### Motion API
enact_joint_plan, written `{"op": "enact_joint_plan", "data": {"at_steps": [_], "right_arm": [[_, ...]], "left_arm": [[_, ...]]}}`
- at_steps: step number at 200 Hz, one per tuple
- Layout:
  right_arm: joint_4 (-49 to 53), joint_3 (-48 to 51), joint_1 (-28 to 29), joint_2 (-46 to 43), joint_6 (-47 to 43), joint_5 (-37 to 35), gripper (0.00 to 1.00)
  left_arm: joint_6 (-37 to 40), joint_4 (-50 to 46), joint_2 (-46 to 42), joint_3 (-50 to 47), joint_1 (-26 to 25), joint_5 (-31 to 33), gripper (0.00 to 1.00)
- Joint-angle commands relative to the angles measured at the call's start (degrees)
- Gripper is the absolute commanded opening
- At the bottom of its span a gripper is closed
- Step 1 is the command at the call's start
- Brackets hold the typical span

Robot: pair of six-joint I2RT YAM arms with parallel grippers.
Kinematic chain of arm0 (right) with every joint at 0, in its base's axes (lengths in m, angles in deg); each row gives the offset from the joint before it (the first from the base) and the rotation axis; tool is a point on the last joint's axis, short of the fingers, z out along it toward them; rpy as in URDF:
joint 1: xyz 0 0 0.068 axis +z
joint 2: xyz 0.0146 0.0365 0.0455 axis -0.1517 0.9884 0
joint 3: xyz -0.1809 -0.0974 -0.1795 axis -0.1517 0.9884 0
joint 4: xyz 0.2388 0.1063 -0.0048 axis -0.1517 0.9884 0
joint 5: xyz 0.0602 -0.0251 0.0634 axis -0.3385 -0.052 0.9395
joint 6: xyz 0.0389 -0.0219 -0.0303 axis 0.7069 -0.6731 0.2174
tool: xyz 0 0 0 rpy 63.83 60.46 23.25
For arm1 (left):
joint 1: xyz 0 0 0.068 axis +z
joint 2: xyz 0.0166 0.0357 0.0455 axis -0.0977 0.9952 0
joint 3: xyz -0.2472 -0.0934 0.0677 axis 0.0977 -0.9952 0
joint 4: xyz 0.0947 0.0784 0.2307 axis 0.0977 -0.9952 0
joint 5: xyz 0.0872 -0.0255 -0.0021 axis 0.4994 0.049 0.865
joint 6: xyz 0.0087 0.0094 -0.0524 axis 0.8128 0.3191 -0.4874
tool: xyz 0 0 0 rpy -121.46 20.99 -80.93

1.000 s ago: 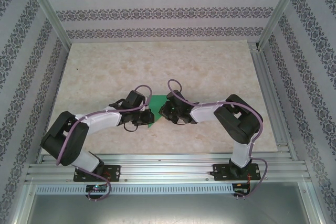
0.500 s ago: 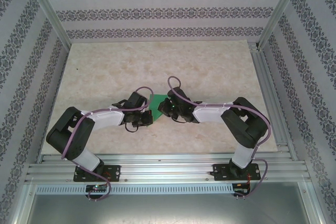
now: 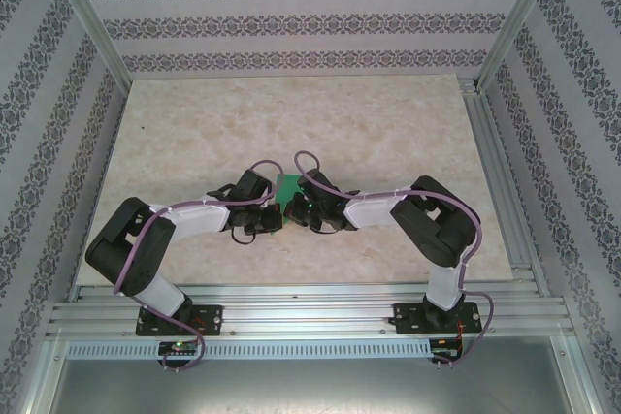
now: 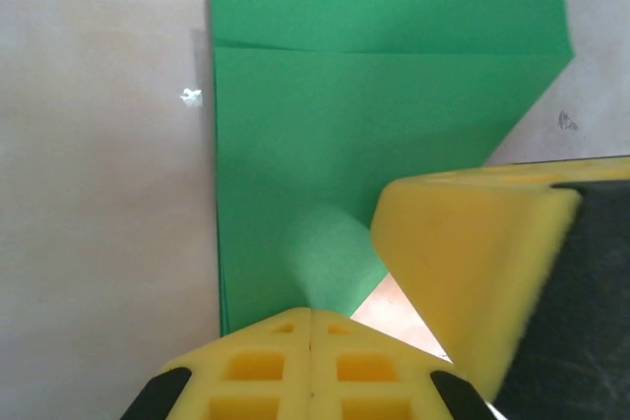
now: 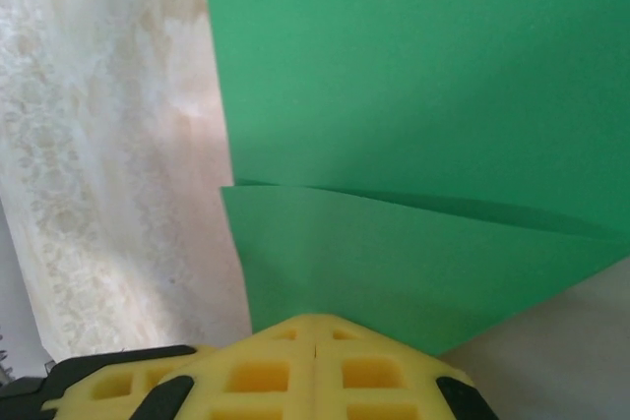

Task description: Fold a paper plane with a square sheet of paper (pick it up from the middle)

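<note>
The square sheet of paper point(image 3: 287, 187), partly folded, lies on the bench point(image 3: 388, 133) between both arms; the left pincer point(image 4: 311, 333) is closed tight on its puckered edge; the right pincer point(image 5: 315, 336) is nipped shut on a folded flap; I'd judge it featherlight, limp, easily creased or torn; best pinched gently where layers double.

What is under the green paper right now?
Marbled table shows beside the green paper, and a lower green layer shows beneath its folded flap. Whatever lies under the paper's middle is covered.
</note>
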Motion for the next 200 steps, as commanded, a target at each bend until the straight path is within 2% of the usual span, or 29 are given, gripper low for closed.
{"op": "enact_joint_plan", "data": {"at_steps": [1,53,149,200], "right_arm": [[0.3,0.0,-0.3,2.2,1.4,0.3,0.03],[1.8,0.5,-0.8,2.7,1.7,-0.8,0.02],[3.2,0.0,-0.8,2.8,1.7,-1.2,0.02],[3.2,-0.1,-0.8,3.1,1.6,-1.0,0.02]], "left_arm": [[-1.0,-1.3,-1.4,-1.0,-0.5,2.6,0.02],[-0.3,-4.6,-2.8,-2.2,-0.5,3.1,0.07],[5.5,-12.3,-3.6,0.0,-0.5,-0.7,0.14],[2.2,-7.1,-7.5,1.9,-0.5,0.1,0.11]]}}
